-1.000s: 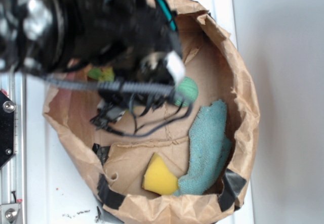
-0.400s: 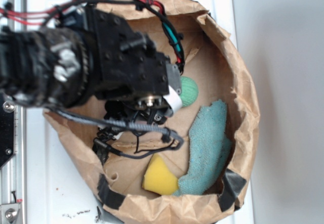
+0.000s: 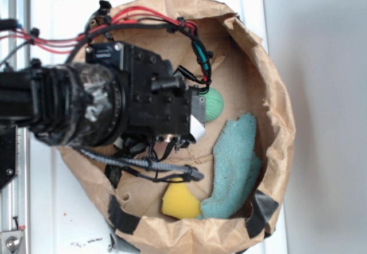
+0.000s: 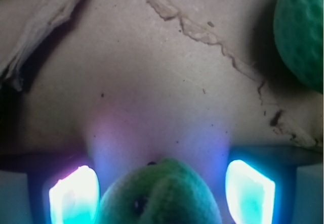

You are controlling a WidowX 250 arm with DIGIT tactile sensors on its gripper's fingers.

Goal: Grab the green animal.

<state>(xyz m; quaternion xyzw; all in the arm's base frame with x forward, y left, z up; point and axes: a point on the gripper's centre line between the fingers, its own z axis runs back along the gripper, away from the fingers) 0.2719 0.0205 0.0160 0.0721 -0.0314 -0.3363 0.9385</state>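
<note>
1. The work area is a crumpled brown paper bag (image 3: 269, 82) opened into a shallow basin, lying on a white tabletop (image 3: 69, 219). Its rim is patched with black tape at the lower edge of the exterior frame.
2. Inside the bag: a teal-green ball (image 3: 213, 104) at centre right, a teal cloth (image 3: 235, 168) at lower right, and a yellow sponge wedge (image 3: 180, 201) at lower centre, touching the cloth's lower end.
3. The black arm (image 3: 86, 108) enters from the left and covers the centre-left of the bag floor. Red and black cables loop over the bag's upper rim.
4. The green animal (image 4: 159, 193) appears at the bottom centre of the wrist frame, between the two glowing fingers (image 4: 73, 193). The arm hides it in the exterior frame.
5. The pincer (image 4: 162, 196) is released: visible gaps remain between the toy and each finger.
6. In the wrist frame the ball sits in the upper right corner, well apart from the toy, with bare creased paper between.
7. Compared with one second ago, the arm sits lower in the exterior frame and is sharp rather than blurred. The ball, cloth and sponge have not shifted.
8. Open floor lies at the upper centre and right of the bag, up to the raised wall.
</note>
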